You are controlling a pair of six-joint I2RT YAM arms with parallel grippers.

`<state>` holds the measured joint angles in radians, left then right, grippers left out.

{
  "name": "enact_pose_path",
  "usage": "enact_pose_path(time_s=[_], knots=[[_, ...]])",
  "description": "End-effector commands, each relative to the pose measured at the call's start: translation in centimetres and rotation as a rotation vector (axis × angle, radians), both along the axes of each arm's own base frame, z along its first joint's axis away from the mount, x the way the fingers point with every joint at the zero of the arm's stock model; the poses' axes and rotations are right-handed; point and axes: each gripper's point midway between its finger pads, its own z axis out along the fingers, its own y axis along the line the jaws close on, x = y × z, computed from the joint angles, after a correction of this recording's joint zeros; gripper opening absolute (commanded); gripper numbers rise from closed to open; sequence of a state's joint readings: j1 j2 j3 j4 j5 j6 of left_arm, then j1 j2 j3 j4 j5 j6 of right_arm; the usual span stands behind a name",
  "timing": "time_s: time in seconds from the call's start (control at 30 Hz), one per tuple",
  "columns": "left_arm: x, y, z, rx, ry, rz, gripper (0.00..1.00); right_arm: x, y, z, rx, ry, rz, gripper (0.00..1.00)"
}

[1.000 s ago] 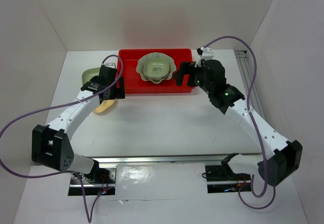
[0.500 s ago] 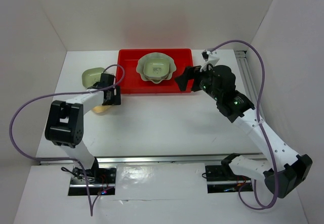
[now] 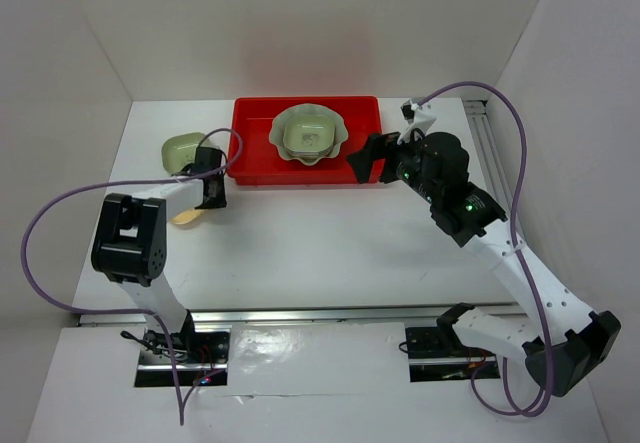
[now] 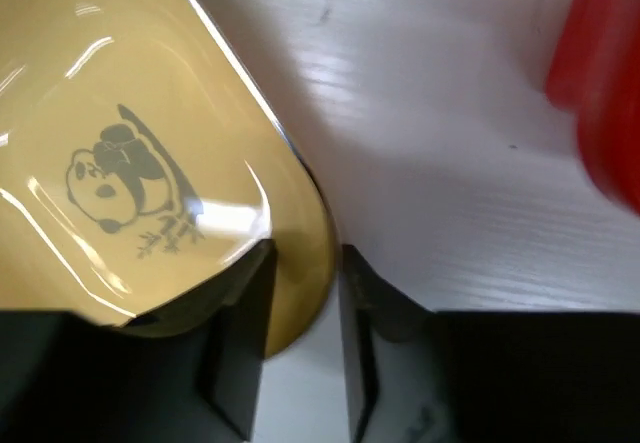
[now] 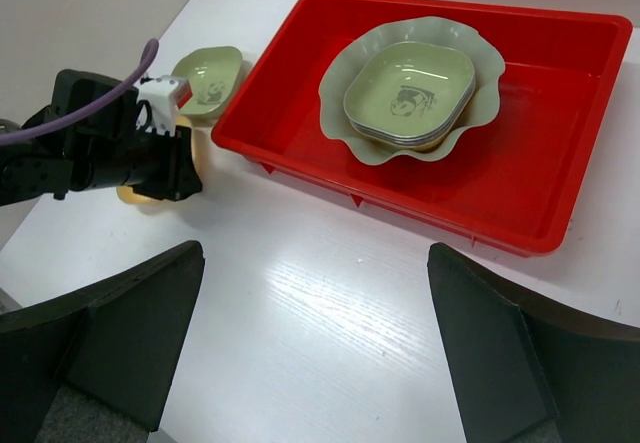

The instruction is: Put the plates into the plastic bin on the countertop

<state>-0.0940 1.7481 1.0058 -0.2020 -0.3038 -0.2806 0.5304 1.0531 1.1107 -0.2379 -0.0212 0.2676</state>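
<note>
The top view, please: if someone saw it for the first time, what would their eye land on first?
The bright red plastic bin at the far middle of the white countertop draws the eye first, with a large scalloped pale green dish in it holding a stack of small dishes. To its left, the left gripper straddles the rim of a yellow dish, next to a small green dish outside the bin.

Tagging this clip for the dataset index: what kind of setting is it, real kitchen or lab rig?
Most likely a lab test cell, not a kitchen: a plain white tabletop boxed in by bare white walls, with two arms bolted to a metal rail at the near edge. The red bin and dishes are props.
</note>
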Motion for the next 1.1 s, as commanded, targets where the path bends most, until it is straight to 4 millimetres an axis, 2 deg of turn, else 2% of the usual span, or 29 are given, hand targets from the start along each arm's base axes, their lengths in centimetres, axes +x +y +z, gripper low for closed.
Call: enact_pose_path(time_s=[0.0,0.03,0.17,0.2,0.23,0.33,0.37,0.4,0.47,0.53,0.57,0.6,0.63,0.67,0.7,0.77,0.8,0.87,0.9,0.93,0.97,1.03,1.07], knots=[[-3.0,0.5,-1.1,0.007,0.091,0.033,0.41,0.1,-0.1,2.6,0.030,-0.072,-0.010,1.00],[-3.2,0.5,-1.2,0.004,0.098,0.041,0.38,-0.2,-0.2,2.7,0.029,-0.071,-0.010,1.00],[-4.8,1.1,-1.3,0.024,0.151,0.086,0.06,-0.2,-0.3,2.9,0.027,-0.072,-0.019,1.00],[-4.6,1.6,-0.7,0.049,0.143,0.118,0.00,-0.2,-0.3,2.9,0.027,-0.072,-0.019,1.00],[-5.5,2.1,-0.5,0.070,0.180,0.142,0.00,-0.2,-0.3,2.9,0.027,-0.072,-0.019,1.00],[-5.9,3.7,1.3,0.144,0.179,0.261,0.00,-0.2,-0.3,2.9,0.027,-0.072,-0.019,1.00],[-6.7,3.8,1.9,0.175,0.212,0.275,0.00,-0.1,-0.1,3.0,0.027,-0.072,-0.019,1.00],[-5.7,4.0,3.7,0.199,0.163,0.309,0.00,-0.1,-0.1,3.0,0.035,-0.067,-0.021,1.00],[-5.1,3.5,5.9,0.207,0.129,0.312,0.00,0.1,-0.3,3.0,0.034,-0.068,-0.034,1.00],[-4.1,2.2,9.5,0.183,0.061,0.306,0.00,0.1,-0.7,2.8,0.021,-0.058,-0.064,1.00],[-3.8,1.5,10.7,0.158,0.039,0.289,0.00,0.3,-1.0,2.9,0.018,-0.060,-0.081,1.00],[-3.3,-0.1,11.9,0.124,0.007,0.241,0.00,0.1,-1.3,2.8,0.014,-0.057,-0.093,1.00],[-2.5,-1.3,14.3,0.080,-0.056,0.204,0.00,0.0,-2.0,3.4,0.027,-0.067,-0.126,1.00],[-2.1,-2.2,15.5,0.060,-0.089,0.175,0.00,-0.1,-2.4,3.4,0.040,-0.064,-0.147,1.00],[-2.0,-3.9,16.7,0.039,-0.114,0.117,0.00,-0.4,-3.3,4.3,0.052,-0.089,-0.182,1.00],[-0.6,-6.9,20.0,-0.020,-0.220,-0.027,0.00,-0.9,-4.1,4.8,0.077,-0.100,-0.221,1.00],[-0.2,-8.7,20.7,-0.033,-0.246,-0.100,0.00,-1.4,-5.0,5.2,0.084,-0.114,-0.249,1.00],[1.0,-11.0,23.4,-0.066,-0.330,-0.227,0.00,-1.7,-6.8,5.8,0.095,-0.128,-0.334,1.00],[1.2,-12.0,23.7,-0.070,-0.329,-0.277,0.00,-2.2,-7.7,6.9,0.112,-0.150,-0.359,1.00],[2.3,-12.8,23.3,-0.069,-0.318,-0.312,0.00,-2.4,-8.6,7.0,0.105,-0.148,-0.395,1.00],[3.0,-14.4,24.8,-0.075,-0.345,-0.397,0.00,-2.6,-9.0,7.7,0.110,-0.156,-0.411,1.00],[4.5,-15.9,25.1,-0.054,-0.356,-0.458,0.00,-3.6,-10.1,8.4,0.116,-0.165,-0.435,1.00],[5.9,-17.1,24.9,-0.026,-0.362,-0.504,0.00,-4.0,-10.5,9.0,0.124,-0.174,-0.445,1.00]])
